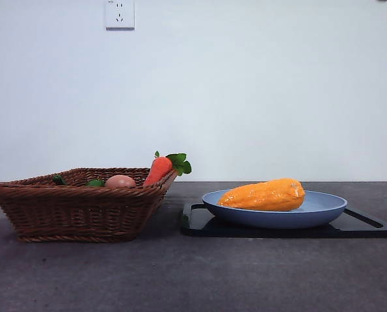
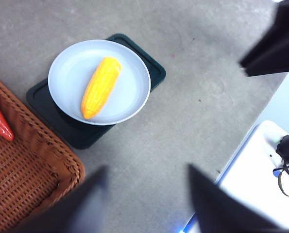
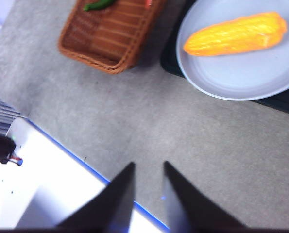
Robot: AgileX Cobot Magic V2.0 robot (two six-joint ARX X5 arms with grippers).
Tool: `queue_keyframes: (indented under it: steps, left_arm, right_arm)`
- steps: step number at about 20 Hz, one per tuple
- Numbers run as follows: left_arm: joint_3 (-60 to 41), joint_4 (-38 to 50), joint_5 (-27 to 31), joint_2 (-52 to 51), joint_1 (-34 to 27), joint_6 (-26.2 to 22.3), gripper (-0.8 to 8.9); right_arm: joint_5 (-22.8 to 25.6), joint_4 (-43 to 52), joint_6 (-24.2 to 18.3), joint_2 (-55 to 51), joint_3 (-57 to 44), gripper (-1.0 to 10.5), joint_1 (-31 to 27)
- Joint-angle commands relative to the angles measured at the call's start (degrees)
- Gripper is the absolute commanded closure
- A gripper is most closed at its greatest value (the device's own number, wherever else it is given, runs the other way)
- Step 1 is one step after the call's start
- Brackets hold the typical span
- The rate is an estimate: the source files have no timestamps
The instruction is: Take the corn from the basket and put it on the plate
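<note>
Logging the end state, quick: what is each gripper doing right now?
Left gripper: open, empty, high above the table.
Right gripper: open, fingers slightly apart, holding nothing.

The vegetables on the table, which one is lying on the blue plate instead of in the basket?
The corn: it lies alone on the plate, while the carrot leans on the wicker basket's rim.

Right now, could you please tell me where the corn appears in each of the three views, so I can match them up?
Front view: the corn lies on the blue plate, right of the basket.
Left wrist view: the corn lies diagonally across the plate's middle, beside the basket corner.
Right wrist view: the corn lies on the plate at the picture's upper right.
Shared landmark: the black tray under the plate.
</note>
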State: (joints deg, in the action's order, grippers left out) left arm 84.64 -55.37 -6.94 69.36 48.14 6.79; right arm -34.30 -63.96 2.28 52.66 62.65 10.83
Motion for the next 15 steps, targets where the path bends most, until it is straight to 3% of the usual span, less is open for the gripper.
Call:
queue_keyframes:
  steps: [1, 15]
  left_arm:
    - [1.4, 0.2, 0.2, 0.3, 0.4, -1.2, 8.12]
    - [1.4, 3.6, 0.1, 0.3, 0.4, -1.8, 8.06]
  right_arm:
    - [0.2, -0.2, -2.0, -1.8, 1.2, 9.4, 0.7]
    - [-0.2, 3.3, -2.4, -3.3, 1.2, 9.4, 0.7]
